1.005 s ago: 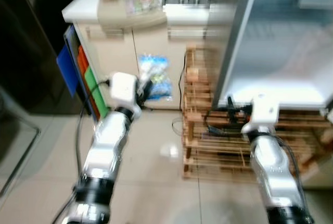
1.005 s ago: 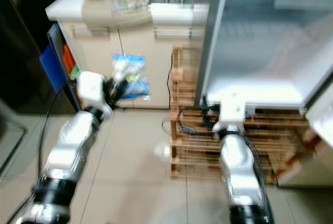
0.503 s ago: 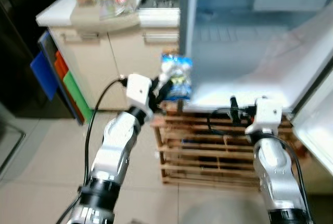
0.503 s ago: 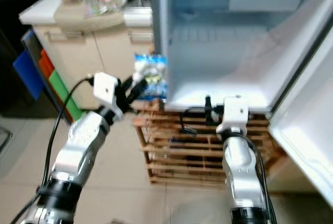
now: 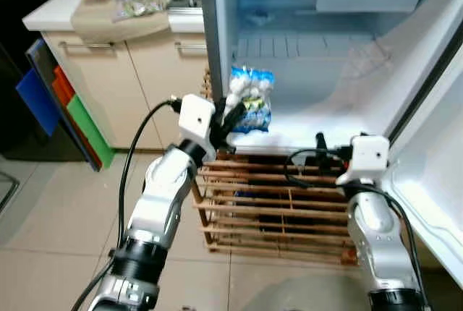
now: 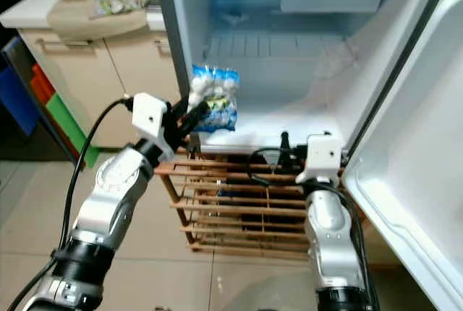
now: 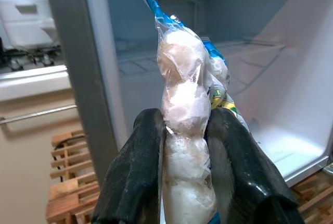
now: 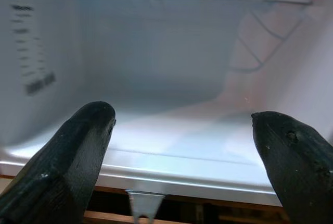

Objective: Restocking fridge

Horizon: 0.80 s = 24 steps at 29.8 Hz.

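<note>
On the far left a kitchen surface (image 5: 65, 14) carries bottles. The left gripper (image 5: 230, 117) has its jaws closed on a blue bag of white balls (image 5: 250, 100), held upright at the front edge of the open fridge (image 5: 347, 119). The right gripper (image 8: 182, 146), jaws wide open and holding nothing, points into the fridge above a wooden rack (image 5: 275, 210).

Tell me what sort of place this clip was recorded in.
Most likely a home kitchen: an open white fridge, beige cabinets under a white countertop, and a stovetop beside the fridge.
</note>
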{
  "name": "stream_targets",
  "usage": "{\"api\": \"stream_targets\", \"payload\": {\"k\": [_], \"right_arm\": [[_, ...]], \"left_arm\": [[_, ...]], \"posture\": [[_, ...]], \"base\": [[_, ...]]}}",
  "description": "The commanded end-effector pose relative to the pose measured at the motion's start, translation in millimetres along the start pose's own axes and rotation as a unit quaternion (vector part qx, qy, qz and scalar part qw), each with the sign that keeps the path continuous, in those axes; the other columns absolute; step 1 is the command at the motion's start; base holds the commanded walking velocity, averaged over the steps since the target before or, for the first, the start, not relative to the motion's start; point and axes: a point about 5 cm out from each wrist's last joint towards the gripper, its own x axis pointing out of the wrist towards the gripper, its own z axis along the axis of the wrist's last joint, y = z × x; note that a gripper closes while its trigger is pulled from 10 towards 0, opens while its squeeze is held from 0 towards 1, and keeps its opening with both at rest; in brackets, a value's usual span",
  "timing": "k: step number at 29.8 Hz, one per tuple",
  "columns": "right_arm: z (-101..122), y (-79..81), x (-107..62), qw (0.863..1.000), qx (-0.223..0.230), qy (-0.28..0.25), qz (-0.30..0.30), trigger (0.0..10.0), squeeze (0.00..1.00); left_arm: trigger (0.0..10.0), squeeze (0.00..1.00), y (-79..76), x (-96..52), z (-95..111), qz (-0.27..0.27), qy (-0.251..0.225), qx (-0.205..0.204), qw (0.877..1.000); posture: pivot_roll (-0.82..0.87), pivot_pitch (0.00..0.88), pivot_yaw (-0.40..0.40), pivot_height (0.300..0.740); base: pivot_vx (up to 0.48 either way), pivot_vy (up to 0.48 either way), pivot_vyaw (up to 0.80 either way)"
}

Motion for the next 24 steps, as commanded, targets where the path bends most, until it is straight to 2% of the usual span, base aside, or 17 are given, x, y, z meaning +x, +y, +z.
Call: {"api": "stream_targets", "payload": {"k": [1,4,7,11,17,21,24], "right_arm": [[3,1.0,2.0,1.0,-0.006,-0.002,0.006,10.0,0.0],[2,0.6,1.2,1.0,-0.003,-0.003,0.002,10.0,0.0],[2,0.5,0.2,1.0,-0.002,-0.006,0.0,10.0,0.0],[0,4.4,-1.4,1.0,-0.01,0.003,0.012,10.0,0.0],[1,1.5,-3.6,1.0,-0.005,-0.006,0.001,10.0,0.0],[1,-0.7,-4.0,1.0,-0.011,-0.005,-0.004,10.0,0.0],[0,0.0,-4.4,1.0,-0.014,-0.001,0.003,10.0,0.0]], "left_arm": [[10.0,0.0,3.8,2.0,6,0.003,-0.011,0.006,1.0],[10.0,0.0,5.6,2.0,4,0.006,-0.005,0.006,1.0],[10.0,0.0,6.4,7.9,-2,0.011,0.009,0.007,1.0],[10.0,0.0,6.5,27.1,-5,0.017,0.024,0.007,1.0],[10.0,0.0,7.1,29.1,-4,0.016,0.024,0.008,1.0],[10.0,0.0,4.9,32.1,-7,0.015,0.023,0.003,1.0],[10.0,0.0,5.0,35.6,-10,0.022,0.028,0.001,0.999]], "posture": [[-0.11,0.0,0.067,0.74],[-0.12,0.0,0.071,0.74],[-0.12,0.0,0.068,0.74],[-0.14,0.0,0.074,0.74],[-0.15,0.0,0.082,0.74],[-0.16,0.0,0.08,0.74],[-0.16,0.003,0.072,0.74]], "base": [[0.0,0.0,0.0],[0.0,0.0,-0.76],[0.0,0.0,0.0],[0.0,0.0,-0.18],[0.0,0.0,-0.76],[0.0,0.0,0.0],[0.0,0.0,-0.63]]}}
